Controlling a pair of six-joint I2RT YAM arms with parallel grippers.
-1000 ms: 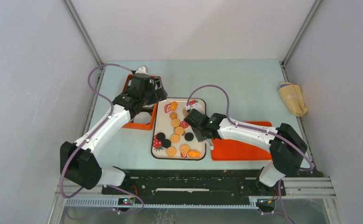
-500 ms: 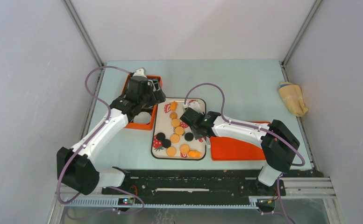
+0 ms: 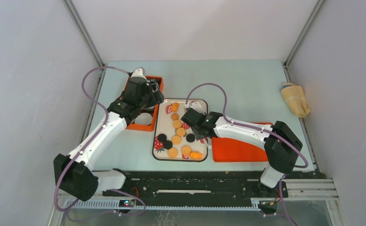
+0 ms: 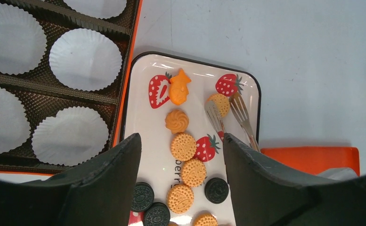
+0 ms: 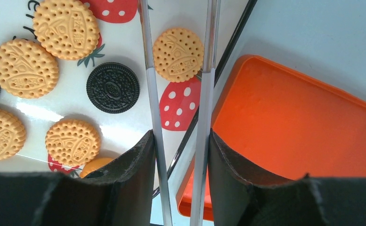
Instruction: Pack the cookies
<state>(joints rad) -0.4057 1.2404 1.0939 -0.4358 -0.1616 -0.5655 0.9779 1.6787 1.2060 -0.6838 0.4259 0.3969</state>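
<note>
The cookies [image 3: 176, 123], golden-orange and black discs, lie on a white strawberry-print tray [image 3: 161, 123]. My left gripper [image 4: 182, 141] hangs open above the tray's far left end, with several cookies [image 4: 183, 146] showing below between its fingers. My right gripper [image 5: 181, 139] is shut on metal tongs [image 5: 149, 80] and stands over the tray's right edge. The tongs' two arms straddle one golden cookie [image 5: 177, 54] near the tray's far right corner. That cookie [image 4: 221, 103] shows between the forked tong tips [image 4: 239, 110] in the left wrist view.
An orange box [image 3: 143, 126] lined with white paper cups [image 4: 84, 59] sits left of the tray. A flat orange lid [image 3: 239, 148] lies right of the tray, under my right arm. A beige cloth [image 3: 295, 99] rests at the table's right edge.
My left arm has drawn slightly left and back, and its jaws have narrowed a little. My right gripper has shifted left with the tongs over the tray.
</note>
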